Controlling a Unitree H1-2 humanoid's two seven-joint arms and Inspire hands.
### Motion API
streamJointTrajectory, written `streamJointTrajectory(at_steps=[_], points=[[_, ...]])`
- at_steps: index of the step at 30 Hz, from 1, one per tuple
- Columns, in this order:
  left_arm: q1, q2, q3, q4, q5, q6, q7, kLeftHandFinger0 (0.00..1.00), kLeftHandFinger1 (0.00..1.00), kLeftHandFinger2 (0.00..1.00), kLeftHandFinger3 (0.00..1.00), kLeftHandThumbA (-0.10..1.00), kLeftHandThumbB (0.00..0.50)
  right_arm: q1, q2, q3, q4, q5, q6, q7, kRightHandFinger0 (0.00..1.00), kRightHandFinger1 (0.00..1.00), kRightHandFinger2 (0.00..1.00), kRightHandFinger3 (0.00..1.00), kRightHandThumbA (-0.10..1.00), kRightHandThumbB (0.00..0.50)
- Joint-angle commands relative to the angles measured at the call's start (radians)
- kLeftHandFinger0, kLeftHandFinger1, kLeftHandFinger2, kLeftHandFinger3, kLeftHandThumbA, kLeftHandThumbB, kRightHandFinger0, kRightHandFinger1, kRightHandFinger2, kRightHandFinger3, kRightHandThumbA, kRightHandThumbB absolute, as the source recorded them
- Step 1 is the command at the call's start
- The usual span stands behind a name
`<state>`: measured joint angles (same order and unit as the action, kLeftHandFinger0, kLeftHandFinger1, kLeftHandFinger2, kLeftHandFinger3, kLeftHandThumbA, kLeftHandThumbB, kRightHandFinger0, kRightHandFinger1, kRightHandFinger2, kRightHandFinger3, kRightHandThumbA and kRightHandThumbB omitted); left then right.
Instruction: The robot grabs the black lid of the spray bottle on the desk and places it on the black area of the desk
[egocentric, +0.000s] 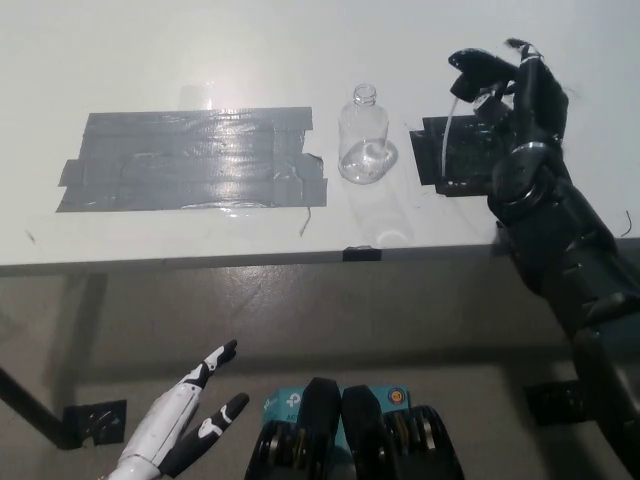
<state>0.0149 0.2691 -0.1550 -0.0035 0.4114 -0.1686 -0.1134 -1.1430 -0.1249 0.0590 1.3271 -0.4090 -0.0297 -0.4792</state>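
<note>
A clear spray bottle (364, 140) stands uncapped on the white desk (200, 60), between a grey tape patch and a black patch. My black right hand (522, 95) is shut on the black spray lid (477, 72), whose white tube (445, 135) hangs down over the black area (462, 152). The lid is held above the black area's upper part; I cannot tell whether the tube's end touches it. My white left hand (185, 425) rests low at the lower left, below the desk edge, fingers apart and holding nothing.
A large grey tape patch (190, 160) covers the desk's left half. A small black tab (360, 254) sits on the desk's front edge. My right forearm (570, 270) crosses the desk's front right corner.
</note>
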Motion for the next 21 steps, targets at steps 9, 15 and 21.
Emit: streamJointTrajectory(at_steps=[9, 15, 21], points=[[0.013, 0.018, 0.007, -0.03, 0.04, -0.026, 0.03, 1.0, 1.0, 1.0, 1.0, 1.0, 0.213, -0.071, -0.017, 0.074, -0.12, 0.045, 0.044, 0.251, 1.0, 1.0, 1.0, 1.0, 0.48, 0.365], [-0.001, 0.018, 0.011, -0.03, 0.041, -0.02, 0.025, 1.0, 1.0, 1.0, 1.0, 1.0, 0.214, -0.08, -0.025, 0.101, -0.165, 0.045, 0.087, 0.268, 1.0, 1.0, 1.0, 1.0, 0.48, 0.364], [0.003, 0.017, 0.018, -0.024, 0.033, -0.041, 0.034, 1.0, 1.0, 1.0, 1.0, 1.0, 0.222, -0.062, -0.041, 0.108, -0.24, 0.045, 0.122, 0.279, 1.0, 1.0, 1.0, 1.0, 0.47, 0.353]])
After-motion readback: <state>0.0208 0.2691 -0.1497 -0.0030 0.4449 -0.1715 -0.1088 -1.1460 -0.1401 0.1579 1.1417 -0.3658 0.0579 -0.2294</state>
